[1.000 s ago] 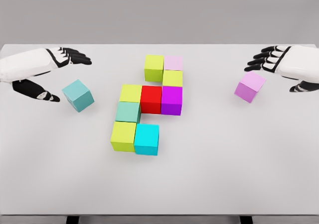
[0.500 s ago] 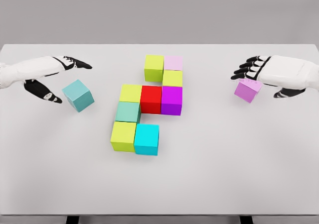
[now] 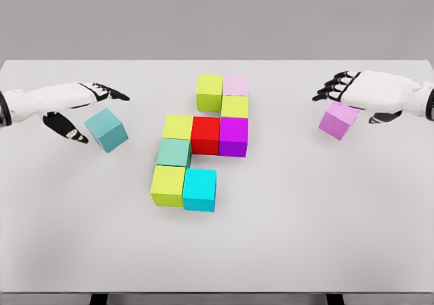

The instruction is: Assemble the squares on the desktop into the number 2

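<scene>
I am looking down at a wide white table (image 3: 285,251) that is filling most of my view. Its surface is plain and matte, and even, soft light is falling on it, leaving only faint shadows. Its far edge is running straight across the upper part of my view. Behind it a flat grey wall (image 3: 217,17) is spanning the whole width, bare and without any seam. Along the bottom, the table's near edge is showing, and under it two dark supports (image 3: 99,298) are peeking out, one at each side.
</scene>
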`<state>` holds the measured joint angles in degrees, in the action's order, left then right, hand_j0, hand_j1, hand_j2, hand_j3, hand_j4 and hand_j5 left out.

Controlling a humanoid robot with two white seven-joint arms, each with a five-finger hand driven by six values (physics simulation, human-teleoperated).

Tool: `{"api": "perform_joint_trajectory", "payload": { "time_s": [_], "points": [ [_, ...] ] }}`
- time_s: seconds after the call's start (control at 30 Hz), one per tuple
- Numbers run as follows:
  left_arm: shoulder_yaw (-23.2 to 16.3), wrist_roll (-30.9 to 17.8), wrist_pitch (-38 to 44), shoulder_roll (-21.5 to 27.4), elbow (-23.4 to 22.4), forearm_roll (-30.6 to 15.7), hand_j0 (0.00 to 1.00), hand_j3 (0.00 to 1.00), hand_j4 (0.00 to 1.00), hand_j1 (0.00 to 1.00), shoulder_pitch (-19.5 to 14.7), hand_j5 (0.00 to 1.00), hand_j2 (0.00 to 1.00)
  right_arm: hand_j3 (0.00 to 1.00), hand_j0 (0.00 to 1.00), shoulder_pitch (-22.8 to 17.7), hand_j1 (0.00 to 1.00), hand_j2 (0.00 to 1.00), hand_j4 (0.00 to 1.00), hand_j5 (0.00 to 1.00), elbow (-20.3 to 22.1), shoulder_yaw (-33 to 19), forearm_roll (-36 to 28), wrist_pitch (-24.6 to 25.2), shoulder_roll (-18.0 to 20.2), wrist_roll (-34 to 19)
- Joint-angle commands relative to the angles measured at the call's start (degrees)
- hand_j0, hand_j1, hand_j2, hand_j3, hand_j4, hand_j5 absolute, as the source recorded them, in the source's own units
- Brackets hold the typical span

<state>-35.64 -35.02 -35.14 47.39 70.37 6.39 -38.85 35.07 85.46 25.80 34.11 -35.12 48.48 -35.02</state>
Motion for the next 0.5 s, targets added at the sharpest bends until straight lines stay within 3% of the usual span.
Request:
{"api": "perform_joint_trajectory", "payload": {
  "time_s": [0.0,0.47],
  "points": [
    [-0.39,0.02,0.14,-1.07,-1.29,0.55,1.0,1.0,1.0,1.0,0.0,1.0,1.0,1.0,1.0,0.0,1.0,1.0,1.0,1.0,-1.7,1.0,0.6,0.12,-1.19,0.02],
    [-0.57,0.02,0.14,-1.95,-5.77,1.96,1.0,1.0,1.0,1.0,-1.32,1.0,1.0,1.0,1.0,1.58,1.0,1.0,1.0,1.0,-5.04,2.58,5.0,0.12,-2.86,0.02]
  ]
}}
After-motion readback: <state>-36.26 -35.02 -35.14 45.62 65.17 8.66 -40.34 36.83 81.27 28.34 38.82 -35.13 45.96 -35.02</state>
